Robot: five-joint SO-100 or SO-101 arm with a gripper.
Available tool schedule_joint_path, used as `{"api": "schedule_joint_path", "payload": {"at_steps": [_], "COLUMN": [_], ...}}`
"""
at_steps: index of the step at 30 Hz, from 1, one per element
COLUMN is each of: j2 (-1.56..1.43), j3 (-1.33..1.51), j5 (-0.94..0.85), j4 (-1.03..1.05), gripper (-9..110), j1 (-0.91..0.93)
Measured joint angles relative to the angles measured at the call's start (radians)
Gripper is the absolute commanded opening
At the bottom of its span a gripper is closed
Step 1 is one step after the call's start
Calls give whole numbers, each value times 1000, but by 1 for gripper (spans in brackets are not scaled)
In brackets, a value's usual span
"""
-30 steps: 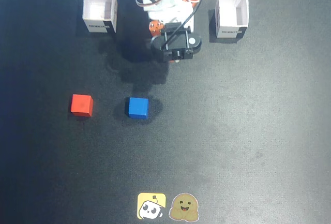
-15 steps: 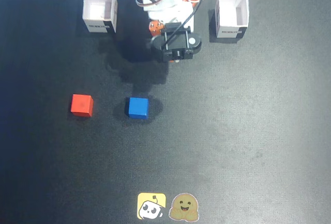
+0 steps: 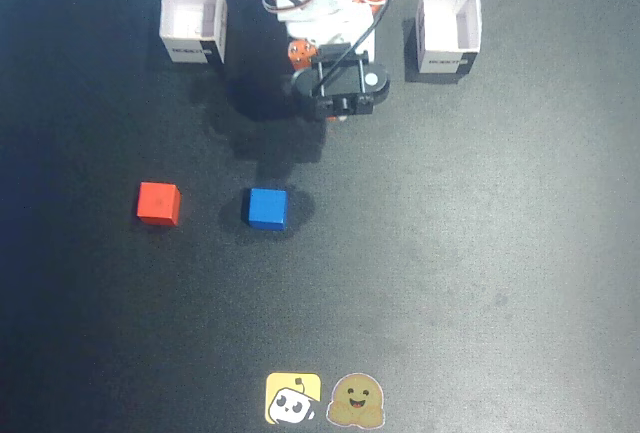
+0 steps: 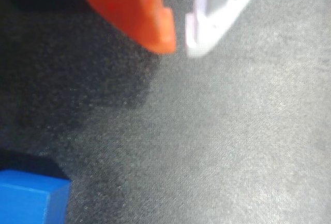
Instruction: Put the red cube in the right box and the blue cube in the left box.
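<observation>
I hold the gripper (image 4: 180, 45) nearly closed and empty near the bench's far edge, blue cube (image 4: 32, 197) ahead.

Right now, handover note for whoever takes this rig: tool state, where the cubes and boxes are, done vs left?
Tool: empty, tips nearly together, above bare mat in the wrist view.
Red cube and blue cube sit side by side on the mat, apart, red on the left in the fixed view.
Left box and right box flank the arm's base, both empty.
Done: nothing placed.
Left: both cubes; the blue one is at the wrist view's edge.
</observation>
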State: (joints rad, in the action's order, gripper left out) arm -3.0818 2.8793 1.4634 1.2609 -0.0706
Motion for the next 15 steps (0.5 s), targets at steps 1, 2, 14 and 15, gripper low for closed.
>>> {"api": "schedule_joint_path", "payload": {"at_steps": [1, 2, 14, 15], "j2": [0, 0, 0, 0], "j3": [0, 0, 0, 0], "j5": [0, 0, 12, 5], "j4": [0, 0, -23, -29], "gripper": [0, 0, 0, 0], "j1": [0, 0, 12, 18]}}
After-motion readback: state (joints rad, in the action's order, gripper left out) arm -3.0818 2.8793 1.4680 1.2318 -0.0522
